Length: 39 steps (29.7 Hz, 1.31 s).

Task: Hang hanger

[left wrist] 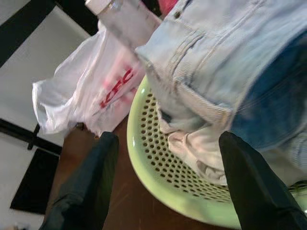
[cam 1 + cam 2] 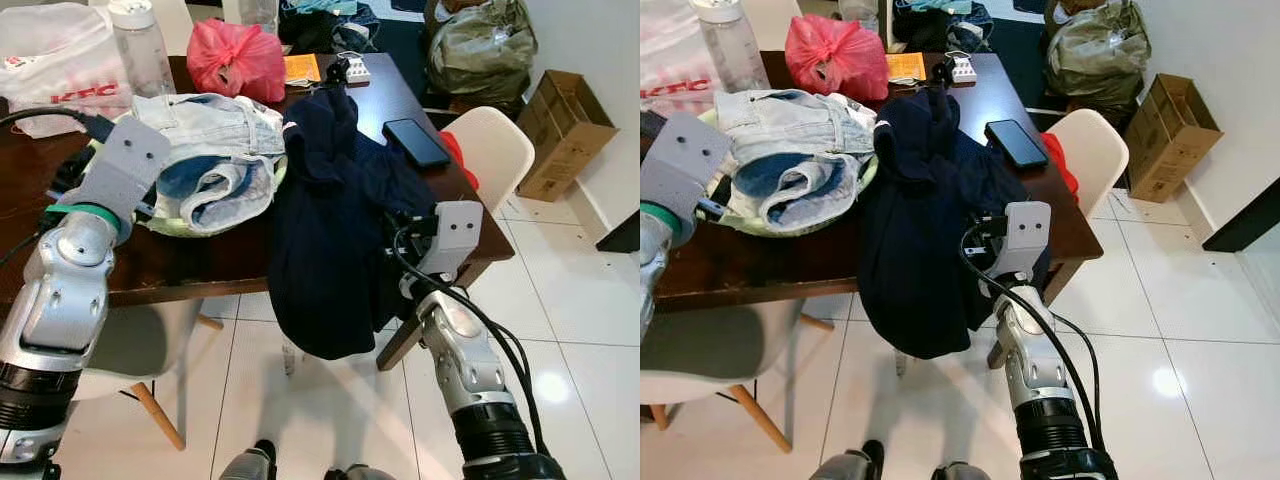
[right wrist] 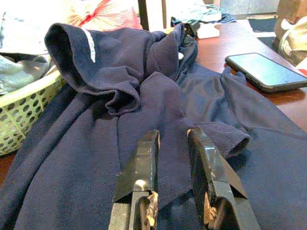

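Navy garment (image 2: 330,230) draped over the table edge (image 2: 200,268), hanging floorward; no hanger can be made out, possibly buried in its folds. Right gripper (image 3: 172,158), fingers slightly parted and empty, rests on the cloth, holding still. Left gripper (image 1: 168,182), spread wide, hovers by the green basket (image 1: 158,177) of denim (image 1: 230,62).

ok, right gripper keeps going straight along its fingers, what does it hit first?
Most likely the navy garment: the right gripper points into its bunched folds just ahead, fingers slightly apart. The phone lies off to the side.
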Available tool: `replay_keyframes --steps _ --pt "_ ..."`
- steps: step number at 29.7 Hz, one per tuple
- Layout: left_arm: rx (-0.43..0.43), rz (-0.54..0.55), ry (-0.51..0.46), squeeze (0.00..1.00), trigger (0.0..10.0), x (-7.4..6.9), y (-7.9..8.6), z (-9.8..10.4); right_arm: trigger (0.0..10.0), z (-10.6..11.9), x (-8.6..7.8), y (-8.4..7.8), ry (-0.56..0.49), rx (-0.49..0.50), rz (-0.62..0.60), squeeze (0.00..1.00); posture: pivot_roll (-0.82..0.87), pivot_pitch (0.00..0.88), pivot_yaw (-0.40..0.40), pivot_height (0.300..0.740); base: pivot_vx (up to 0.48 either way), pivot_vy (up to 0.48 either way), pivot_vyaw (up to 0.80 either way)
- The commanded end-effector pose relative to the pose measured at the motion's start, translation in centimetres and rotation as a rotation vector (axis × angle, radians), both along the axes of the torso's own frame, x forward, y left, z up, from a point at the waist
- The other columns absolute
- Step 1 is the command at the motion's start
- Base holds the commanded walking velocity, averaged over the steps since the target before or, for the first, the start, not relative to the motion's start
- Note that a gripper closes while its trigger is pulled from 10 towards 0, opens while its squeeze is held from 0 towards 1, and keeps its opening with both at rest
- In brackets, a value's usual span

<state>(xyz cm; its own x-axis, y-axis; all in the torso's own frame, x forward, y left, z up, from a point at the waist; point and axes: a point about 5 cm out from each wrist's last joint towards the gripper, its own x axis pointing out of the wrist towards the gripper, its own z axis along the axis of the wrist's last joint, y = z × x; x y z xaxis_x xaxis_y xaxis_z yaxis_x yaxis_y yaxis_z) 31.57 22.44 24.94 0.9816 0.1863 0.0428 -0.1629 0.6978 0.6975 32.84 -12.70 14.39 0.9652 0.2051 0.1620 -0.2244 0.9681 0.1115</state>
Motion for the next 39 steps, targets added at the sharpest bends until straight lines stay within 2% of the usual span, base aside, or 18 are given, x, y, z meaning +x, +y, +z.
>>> replay_keyframes --steps 1,9,11,14,20,26,30,33,39 --pt "-0.002 -0.036 0.019 0.0 10.0 0.1 -0.8 -0.7 10.0 -0.6 -0.2 -0.4 0.022 0.002 -0.008 0.0 0.07 0.045 -0.022 0.74 0.0 0.0 0.0" --pt "-0.01 -0.057 -0.012 0.0 10.0 0.5 -1.1 -1.3 10.0 -0.6 -0.2 -0.3 0.023 0.003 -0.009 0.0 0.07 0.052 -0.022 0.74 0.0 0.0 0.0" --pt "-0.069 -0.082 -0.035 0.0 10.0 0.8 -1.1 -1.6 10.0 -0.5 -0.2 -0.2 0.022 0.003 -0.009 0.0 0.07 0.054 -0.02 0.74 0.0 0.0 0.0" --pt "-0.098 -0.095 -0.034 0.0 10.0 1.0 -1.2 -2.0 10.0 -0.4 -0.1 -0.2 0.02 0.005 -0.011 0.0 0.07 0.056 -0.017 0.74 0.0 0.0 0.0" --pt "-0.042 -0.058 -0.097 0.0 10.0 1.8 -0.1 -2.8 10.0 -0.3 -0.1 -0.2 0.015 0.005 -0.014 0.0 0.06 0.062 -0.017 0.74 0.0 0.0 0.0" --pt "-0.072 -0.053 -0.126 0.0 10.0 2.3 0.3 -3.5 10.0 -0.3 -0.1 -0.2 0.013 0.004 -0.017 0.0 0.05 0.063 -0.011 0.74 0.0 0.0 0.0" --pt "-0.044 -0.044 -0.169 0.0 10.0 2.3 0.5 -3.5 10.0 -0.2 -0.1 -0.3 0.01 0.006 -0.023 0.0 0.05 0.065 -0.011 0.74 0.0 0.0 0.0" --pt "-0.014 -0.043 -0.24 0.0 10.0 2.7 0.7 -3.6 10.0 -0.1 -0.1 -0.3 0.008 0.004 -0.023 0.0 0.05 0.07 -0.018 0.74 0.0 0.0 0.0" --pt "-0.04 -0.062 -0.273 0.0 10.0 3.5 0.5 -3.8 10.0 0.0 0.0 -0.2 0.004 0.0 -0.017 0.0 0.05 0.072 -0.02 0.74 0.0 0.0 0.0"
